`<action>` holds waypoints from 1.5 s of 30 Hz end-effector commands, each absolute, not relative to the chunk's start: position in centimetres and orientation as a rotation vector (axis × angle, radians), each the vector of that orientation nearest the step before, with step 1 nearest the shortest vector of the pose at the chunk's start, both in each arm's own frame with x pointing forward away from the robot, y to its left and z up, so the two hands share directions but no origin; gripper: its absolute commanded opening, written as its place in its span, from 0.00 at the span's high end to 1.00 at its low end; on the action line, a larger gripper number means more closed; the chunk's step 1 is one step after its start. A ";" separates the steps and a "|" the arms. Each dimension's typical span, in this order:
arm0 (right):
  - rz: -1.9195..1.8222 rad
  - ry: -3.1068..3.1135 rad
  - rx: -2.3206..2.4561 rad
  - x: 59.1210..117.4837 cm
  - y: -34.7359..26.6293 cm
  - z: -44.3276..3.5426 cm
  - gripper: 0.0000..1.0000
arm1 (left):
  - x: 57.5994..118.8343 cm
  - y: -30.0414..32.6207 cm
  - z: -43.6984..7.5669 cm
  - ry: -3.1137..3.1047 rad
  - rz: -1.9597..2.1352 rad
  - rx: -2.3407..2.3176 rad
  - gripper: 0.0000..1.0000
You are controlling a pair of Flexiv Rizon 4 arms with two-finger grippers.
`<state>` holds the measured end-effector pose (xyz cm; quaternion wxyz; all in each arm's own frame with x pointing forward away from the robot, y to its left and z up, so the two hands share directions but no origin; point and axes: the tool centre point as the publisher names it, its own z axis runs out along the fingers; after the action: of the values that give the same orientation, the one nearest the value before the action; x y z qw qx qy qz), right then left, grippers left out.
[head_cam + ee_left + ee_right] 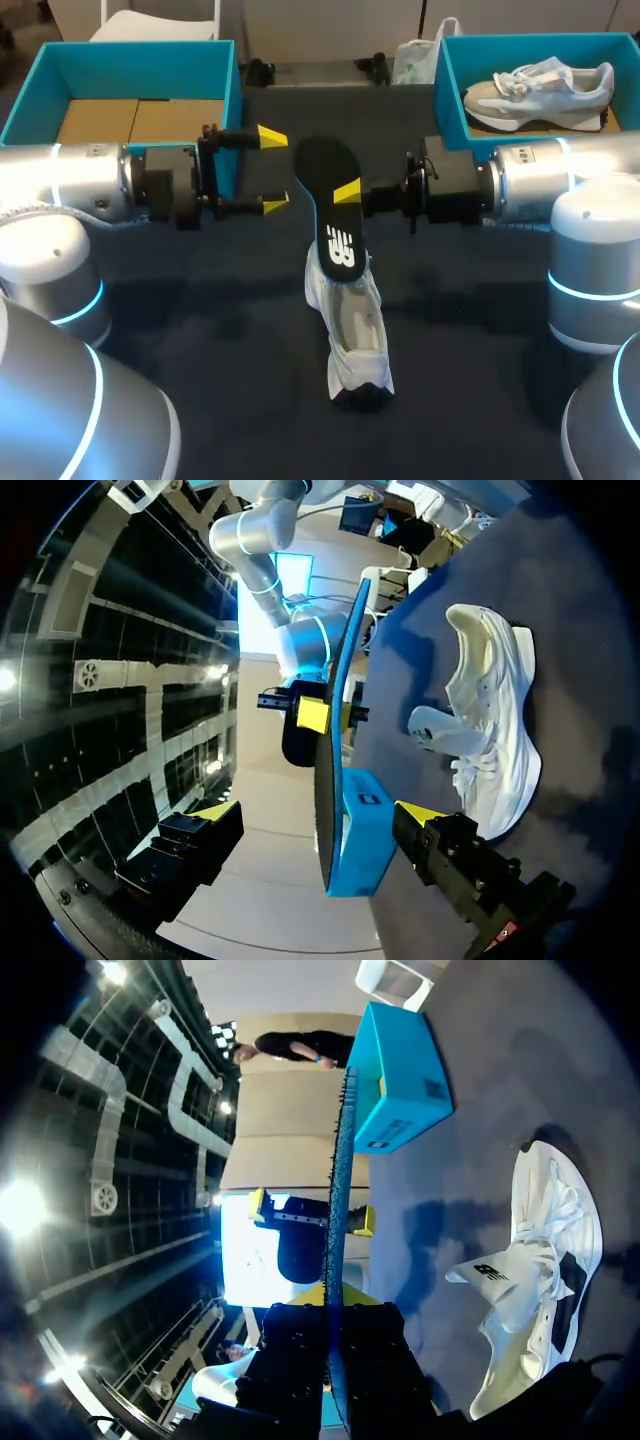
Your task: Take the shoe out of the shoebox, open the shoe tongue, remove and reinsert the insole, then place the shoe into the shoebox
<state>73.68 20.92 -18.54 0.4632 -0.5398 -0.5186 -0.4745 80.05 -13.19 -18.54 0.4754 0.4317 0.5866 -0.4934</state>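
The dark table (200, 400) shows bare cloth at 4 and 8 o'clock of its middle, and a bare strip runs to the far edge at 12 o'clock between two boxes. The left arm (70, 180) comes in at 9 o'clock and the right arm (560, 175) at 3 o'clock, lying level, their grippers facing each other near the middle. The teal left box (232, 100) sits at 10 o'clock, just behind the left arm, with brown card on its floor. The right box (450, 95) sits at 2 o'clock and holds a second shoe (545, 90). The shoe (355, 320) lies on the cloth just toward 6 o'clock of centre, well apart from both boxes. It is pale white, its grey-lined mouth faces up, its 6 o'clock end is dark, and its tongue (495, 1278) stands up. The black insole (330, 190) is out of the shoe, held flat just toward 12 o'clock of it, with a white mark at its near end. The wrist views show a gap between the two. The right gripper (348, 192) is clamped on the insole's 3 o'clock side. The left gripper (272, 172) has its fingers spread wide, near the insole's 9 o'clock side and not touching it.
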 end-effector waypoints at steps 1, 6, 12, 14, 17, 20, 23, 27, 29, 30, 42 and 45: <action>-1.169 -1.274 -1.330 73.6 21.0 -18.6 1.00 | 79.4 -13.9 -18.7 1.437 -1.179 1.048 0.00; -1.169 -1.274 -1.330 73.6 21.0 -18.6 1.00 | 79.2 -14.6 -19.0 1.434 -1.166 1.063 0.05; -1.169 -1.274 -1.330 73.6 21.0 -18.6 1.00 | 79.2 -15.7 -19.0 1.427 -1.149 1.078 0.23; -1.169 -1.274 -1.330 73.6 21.0 -18.6 1.00 | 79.2 -16.1 -19.1 1.426 -1.147 1.080 0.27; -1.169 -1.274 -1.330 73.6 21.0 -18.6 1.00 | 79.1 -16.5 -19.0 1.423 -1.146 1.086 0.32; -1.169 -1.274 -1.330 73.6 21.0 -18.6 1.00 | 79.0 -16.9 -19.0 1.418 -1.140 1.095 0.40; -1.169 -1.274 -1.330 73.6 21.0 -18.6 1.00 | 78.9 -17.3 -19.0 1.414 -1.130 1.104 0.45; -1.169 -1.274 -1.330 73.6 21.0 -18.6 1.00 | 78.9 -17.7 -19.0 1.410 -1.114 1.112 0.48; -1.169 -1.274 -1.330 73.6 21.0 -18.6 1.00 | 79.0 -17.8 -19.0 1.407 -1.107 1.111 0.51; -1.169 -1.274 -1.330 73.6 21.0 -18.6 1.00 | 79.0 -17.9 -19.0 1.406 -1.105 1.110 0.52; -1.169 -1.274 -1.330 73.6 21.0 -18.6 1.00 | 78.7 -18.3 -19.0 1.392 -1.104 1.119 0.65; -1.169 -1.274 -1.330 73.6 21.0 -18.6 1.00 | 78.7 -18.4 -19.1 1.390 -1.103 1.121 0.66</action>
<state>73.69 20.92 -18.54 0.4631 -0.5399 -0.5185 -0.4745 78.71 -18.23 -18.92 0.4960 0.4639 0.5750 -0.4563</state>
